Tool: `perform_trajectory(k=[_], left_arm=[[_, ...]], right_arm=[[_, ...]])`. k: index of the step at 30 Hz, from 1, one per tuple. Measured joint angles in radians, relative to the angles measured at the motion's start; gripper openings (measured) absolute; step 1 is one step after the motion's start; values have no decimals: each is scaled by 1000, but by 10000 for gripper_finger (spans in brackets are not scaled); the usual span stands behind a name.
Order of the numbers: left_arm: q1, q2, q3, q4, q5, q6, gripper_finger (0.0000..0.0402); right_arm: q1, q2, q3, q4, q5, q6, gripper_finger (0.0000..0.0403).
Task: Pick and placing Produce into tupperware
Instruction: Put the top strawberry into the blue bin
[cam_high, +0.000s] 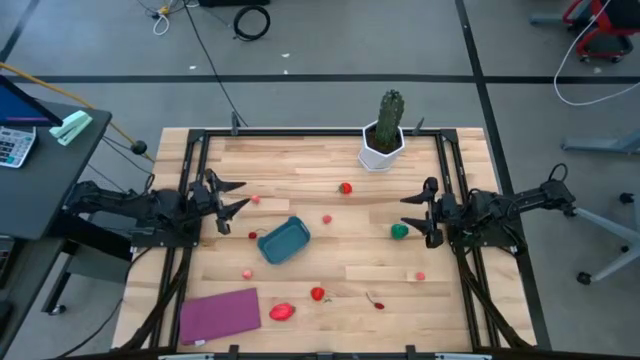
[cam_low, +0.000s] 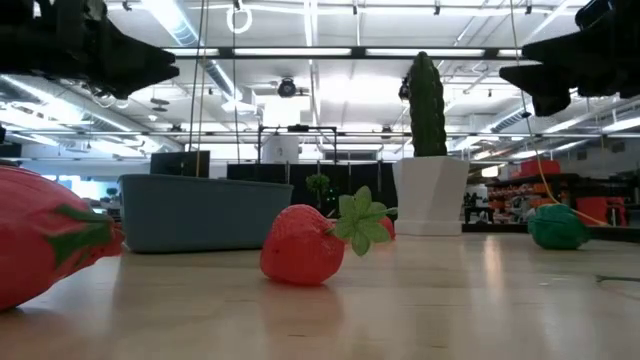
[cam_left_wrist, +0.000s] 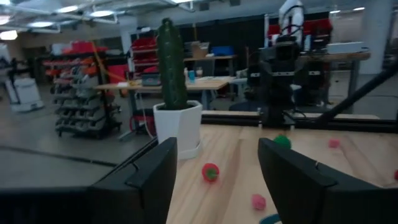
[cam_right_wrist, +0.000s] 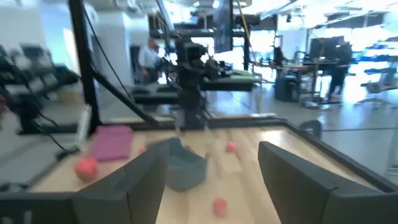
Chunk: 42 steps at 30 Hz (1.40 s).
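Where the pale wooden table (cam_high: 330, 290) sits inside its dark frame, with grey floor, cables and a side desk around it and shelving and workbenches showing beyond in the wrist views, one teal tupperware (cam_high: 283, 241) lies slightly left of centre, nothing visible inside it. Around it I count about ten produce pieces, all on the wood: one green piece (cam_high: 400, 231) near the right gripper (cam_high: 418, 211), a strawberry (cam_high: 317, 293), a larger red piece (cam_high: 282, 312) beside the one purple mat (cam_high: 219, 314), and small red and pink ones scattered about, with one cactus (cam_high: 385, 130) at the far edge. Both arms hover at opposite sides, the left gripper (cam_high: 236, 197) and the right one each spread apart and holding nothing.
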Motion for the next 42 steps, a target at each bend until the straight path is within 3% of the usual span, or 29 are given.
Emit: perform_trajectory(k=[11,15,21,29,33,42], left_arm=[[134,44,2,3,0,-5,218],[170,62,2,10,0,-6,217],[200,66,2,13,1,-5,215],[210,66,2,11,1,-5,211],[209,66,2,1,1,-5,212],[209,66,2,-40,1,-6,204]], right_arm=[[-188,269,46,-13,-24,-15,258],[-271,440,189,-49,-114,-57,258],[-392,749,475,-261,-162,-107,258],[-512,1141,727,-302,-324,-158,258],[-535,1285,812,-374,-391,-239,258],[-537,1475,880,-409,-400,-359,258]])
